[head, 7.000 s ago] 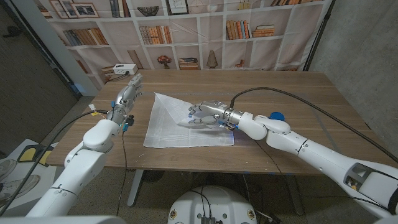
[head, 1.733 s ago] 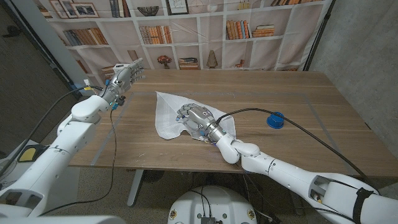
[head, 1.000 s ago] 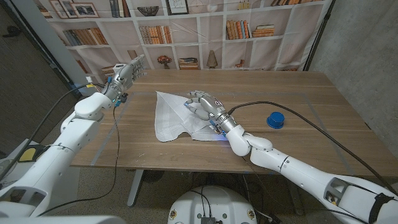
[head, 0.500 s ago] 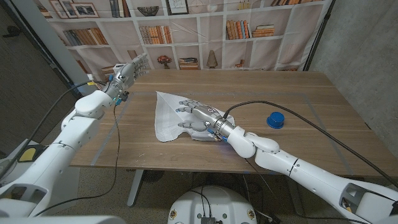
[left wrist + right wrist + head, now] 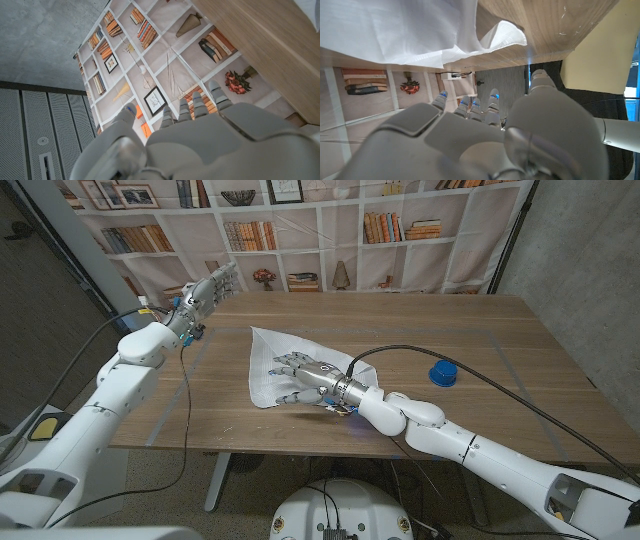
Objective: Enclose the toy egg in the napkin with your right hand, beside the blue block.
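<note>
The white napkin [image 5: 268,362] lies folded over into a bunched triangle at the table's middle left; its folded edge and a lifted corner [image 5: 502,35] show in the right wrist view. My right hand [image 5: 300,376] hovers low over the napkin's near right part, fingers spread and pointing left, holding nothing; whether it touches the cloth I cannot tell. The toy egg is hidden, under the folds or the hand. The blue block [image 5: 443,372] sits well to the right of the napkin. My left hand [image 5: 206,294] is raised at the far left table corner, fingers apart and empty.
A black cable [image 5: 450,352] arcs from my right wrist over the table between napkin and blue block. A bookshelf backdrop [image 5: 300,230] stands behind the far edge. Bare wood [image 5: 500,330] stretches to the right and in front of the napkin.
My right hand has slid a little left and nearer across the napkin, fingers still spread. Earlier the napkin lay spread flat; it is now folded over. The left hand stays raised.
</note>
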`<state>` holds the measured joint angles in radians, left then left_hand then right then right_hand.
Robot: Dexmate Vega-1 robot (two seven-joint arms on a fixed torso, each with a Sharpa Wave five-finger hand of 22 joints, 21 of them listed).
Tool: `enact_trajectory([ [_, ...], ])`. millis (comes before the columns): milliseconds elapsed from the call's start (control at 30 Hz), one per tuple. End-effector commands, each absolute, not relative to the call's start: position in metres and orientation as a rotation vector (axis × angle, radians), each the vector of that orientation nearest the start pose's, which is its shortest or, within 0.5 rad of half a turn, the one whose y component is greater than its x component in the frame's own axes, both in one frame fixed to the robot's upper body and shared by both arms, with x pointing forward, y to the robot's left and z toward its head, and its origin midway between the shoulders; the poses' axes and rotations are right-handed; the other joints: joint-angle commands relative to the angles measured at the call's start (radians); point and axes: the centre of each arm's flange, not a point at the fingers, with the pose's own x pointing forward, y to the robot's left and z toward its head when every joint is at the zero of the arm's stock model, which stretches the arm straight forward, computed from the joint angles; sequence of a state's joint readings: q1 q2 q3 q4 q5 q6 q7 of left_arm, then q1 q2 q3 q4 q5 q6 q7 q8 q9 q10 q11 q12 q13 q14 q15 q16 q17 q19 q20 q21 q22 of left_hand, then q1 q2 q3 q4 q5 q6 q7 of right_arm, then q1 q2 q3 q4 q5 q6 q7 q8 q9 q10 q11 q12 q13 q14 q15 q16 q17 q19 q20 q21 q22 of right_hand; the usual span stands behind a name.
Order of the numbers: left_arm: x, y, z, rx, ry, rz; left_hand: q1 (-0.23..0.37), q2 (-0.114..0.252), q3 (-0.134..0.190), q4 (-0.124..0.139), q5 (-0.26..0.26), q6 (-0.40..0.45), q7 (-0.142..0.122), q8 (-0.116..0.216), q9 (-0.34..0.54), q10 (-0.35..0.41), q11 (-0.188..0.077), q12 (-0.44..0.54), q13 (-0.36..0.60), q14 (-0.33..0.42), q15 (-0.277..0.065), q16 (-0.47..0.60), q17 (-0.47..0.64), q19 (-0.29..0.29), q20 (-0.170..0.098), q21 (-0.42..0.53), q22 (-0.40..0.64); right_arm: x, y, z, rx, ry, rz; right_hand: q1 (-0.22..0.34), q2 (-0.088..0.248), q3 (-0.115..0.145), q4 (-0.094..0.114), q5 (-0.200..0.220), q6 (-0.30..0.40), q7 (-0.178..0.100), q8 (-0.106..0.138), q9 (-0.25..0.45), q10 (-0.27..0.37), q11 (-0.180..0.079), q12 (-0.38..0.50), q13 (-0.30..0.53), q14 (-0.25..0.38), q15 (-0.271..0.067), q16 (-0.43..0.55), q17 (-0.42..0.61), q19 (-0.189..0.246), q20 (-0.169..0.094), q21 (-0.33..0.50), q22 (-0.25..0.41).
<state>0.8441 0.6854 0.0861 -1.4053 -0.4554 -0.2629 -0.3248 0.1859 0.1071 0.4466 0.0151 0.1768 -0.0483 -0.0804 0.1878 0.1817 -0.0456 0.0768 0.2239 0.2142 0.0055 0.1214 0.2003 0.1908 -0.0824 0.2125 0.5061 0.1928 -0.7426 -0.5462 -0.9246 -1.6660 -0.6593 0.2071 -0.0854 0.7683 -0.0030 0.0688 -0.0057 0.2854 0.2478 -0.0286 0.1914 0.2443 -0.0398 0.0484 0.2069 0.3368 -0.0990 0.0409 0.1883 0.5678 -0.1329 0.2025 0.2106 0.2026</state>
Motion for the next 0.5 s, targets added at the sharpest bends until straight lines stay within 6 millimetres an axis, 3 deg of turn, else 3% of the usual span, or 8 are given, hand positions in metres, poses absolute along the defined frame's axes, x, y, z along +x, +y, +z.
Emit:
enact_trajectory([
  [33,0.596,0.402,0.079,0.355,-0.745,-0.237,-0.005,0.001,0.007,0.000,0.004,0.002,-0.005,0.001,0.000,0.002,0.004,0.006,0.002,0.002,0.007,0.001,0.003,0.004,0.000,-0.004,0.004,0.545,0.018,-0.110,-1.355,-1.026,0.607,-0.009,-0.008,-0.010,0.001,0.005,-0.004,0.002,0.002,0.005,-0.005,0.005,0.003,0.003,-0.004,-0.002,0.010,0.001,-0.002,-0.002,0.001,0.004],
  [500,0.603,0.402,0.079,0.343,-0.742,-0.244,-0.006,0.001,0.008,0.000,0.004,0.003,-0.005,0.001,0.000,0.002,0.003,0.006,0.002,0.001,0.007,0.001,0.003,0.004,0.000,-0.006,0.004,0.568,0.027,-0.123,-1.428,-0.993,0.567,0.011,0.006,-0.004,-0.010,0.013,-0.028,0.000,0.002,0.008,-0.012,0.005,0.009,0.006,0.000,-0.006,0.019,0.000,-0.002,-0.003,0.007,0.006],
])
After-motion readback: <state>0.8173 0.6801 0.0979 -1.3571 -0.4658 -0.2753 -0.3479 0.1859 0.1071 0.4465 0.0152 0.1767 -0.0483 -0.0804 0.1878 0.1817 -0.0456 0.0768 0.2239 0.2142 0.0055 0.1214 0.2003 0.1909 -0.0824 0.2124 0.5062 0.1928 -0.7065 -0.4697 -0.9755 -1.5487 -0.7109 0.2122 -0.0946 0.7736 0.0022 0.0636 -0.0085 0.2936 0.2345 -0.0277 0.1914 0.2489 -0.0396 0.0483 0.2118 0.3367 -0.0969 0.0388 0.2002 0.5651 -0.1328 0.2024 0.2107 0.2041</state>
